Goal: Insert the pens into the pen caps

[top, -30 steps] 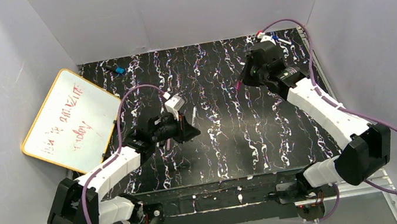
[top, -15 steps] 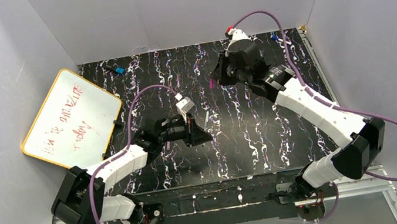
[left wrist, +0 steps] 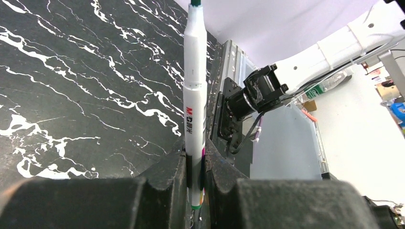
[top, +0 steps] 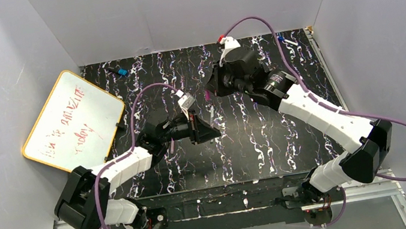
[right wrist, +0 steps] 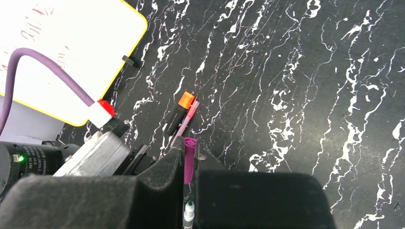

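Left gripper (left wrist: 196,153) pinches a white pen (left wrist: 196,86) and right gripper (right wrist: 189,145) pinches a magenta cap (right wrist: 189,161), near each other over the middle of the table (top: 252,137), well clear of walls (top: 184,8) and whiteboard (top: 71,122).

Right tool (right wrist: 190,150) pinches a magenta pen cap (right wrist: 189,162) near a white pen (right wrist: 177,117).
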### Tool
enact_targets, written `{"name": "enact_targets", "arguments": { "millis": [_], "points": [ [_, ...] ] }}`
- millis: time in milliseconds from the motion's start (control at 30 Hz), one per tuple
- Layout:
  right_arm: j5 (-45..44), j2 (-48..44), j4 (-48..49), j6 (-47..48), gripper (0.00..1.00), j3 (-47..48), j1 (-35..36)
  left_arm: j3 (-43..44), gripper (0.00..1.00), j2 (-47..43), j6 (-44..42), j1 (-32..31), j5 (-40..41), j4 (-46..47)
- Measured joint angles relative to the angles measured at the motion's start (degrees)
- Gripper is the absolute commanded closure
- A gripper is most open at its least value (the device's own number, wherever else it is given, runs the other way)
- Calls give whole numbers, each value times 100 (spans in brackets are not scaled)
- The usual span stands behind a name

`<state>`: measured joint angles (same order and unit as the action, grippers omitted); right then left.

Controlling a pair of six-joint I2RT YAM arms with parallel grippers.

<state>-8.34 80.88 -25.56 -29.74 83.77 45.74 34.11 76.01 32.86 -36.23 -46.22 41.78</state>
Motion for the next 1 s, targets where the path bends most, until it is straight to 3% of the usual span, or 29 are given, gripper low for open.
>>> {"name": "enact_targets", "arguments": {
  "millis": [1000],
  "points": [
    [-127,-136,-468,321,99,341,127,0,100,44,404,0,-11,468]
  ]
}}
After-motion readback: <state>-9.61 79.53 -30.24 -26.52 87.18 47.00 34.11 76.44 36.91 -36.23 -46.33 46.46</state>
